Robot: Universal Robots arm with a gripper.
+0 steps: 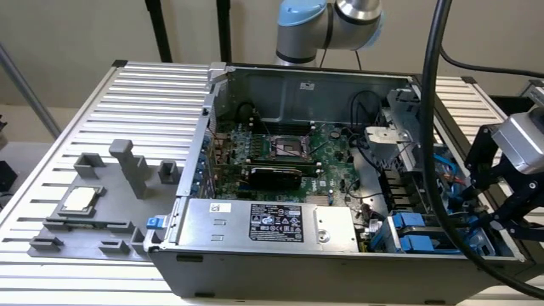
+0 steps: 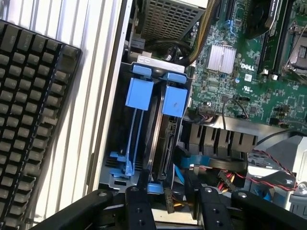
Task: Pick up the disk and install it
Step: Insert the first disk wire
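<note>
The disk (image 2: 162, 143) stood on its thin edge inside the drive bay (image 2: 111, 139) of the open computer case (image 1: 323, 274). In the exterior view that bay was at about 4 o'clock in the case. The big silver box (image 1: 272, 223) was next to it at 6 o'clock.

The blue carrier (image 2: 173, 100) on the disk sat right beside another blue carrier (image 2: 139, 93), and both reached nearly the same height.

The gripper (image 2: 168, 199) hung just over the end of the disk, at about 3 o'clock in the exterior view. It was open and not squeezing the disk.

On the table (image 1: 153, 89), at 9 o'clock, a grey tray (image 1: 93, 239) held a small square chip (image 1: 81, 199).

I think the picking up was done, because the disk was in its slot. The job looked almost over. Maybe a last push was left, but I could not see if the disk was all the way in.
</note>
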